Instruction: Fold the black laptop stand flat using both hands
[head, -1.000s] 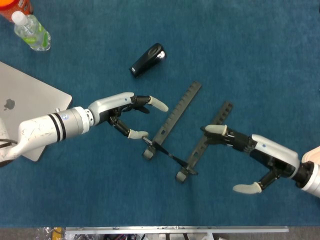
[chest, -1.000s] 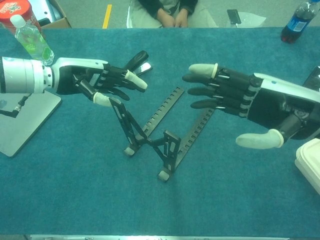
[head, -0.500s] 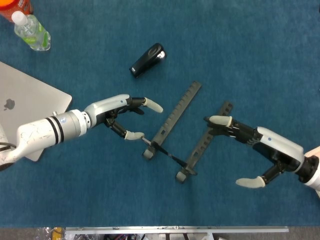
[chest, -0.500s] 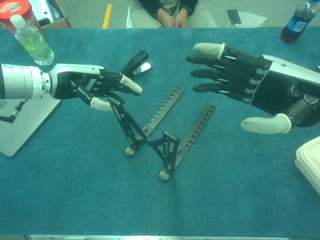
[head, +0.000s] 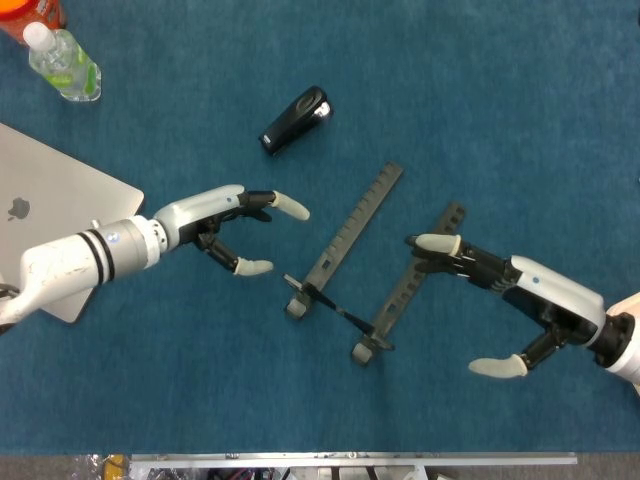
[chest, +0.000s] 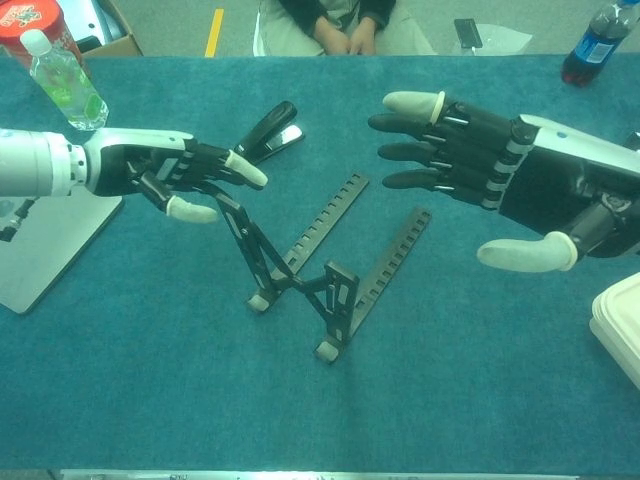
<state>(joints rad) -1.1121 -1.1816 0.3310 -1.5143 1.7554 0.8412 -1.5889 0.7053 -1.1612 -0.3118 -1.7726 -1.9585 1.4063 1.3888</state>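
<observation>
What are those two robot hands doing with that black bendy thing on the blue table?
They are trying to fold the black metal laptop stand flat. It sits half open on the blue table, with two struts sticking up. The left hand is open beside one strut, not holding it. The right hand is open too, spread by the stand's other notched rail. Neither grips anything now.

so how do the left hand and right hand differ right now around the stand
The left hand sits beside one raised strut of the laptop stand, thumb and fingers loosely curved toward each other; the right hand hovers past the stand's far rail with its fingers straighter and its thumb spread wide. The left hand looks closer to the stand. Both are open, holding nothing.
</observation>
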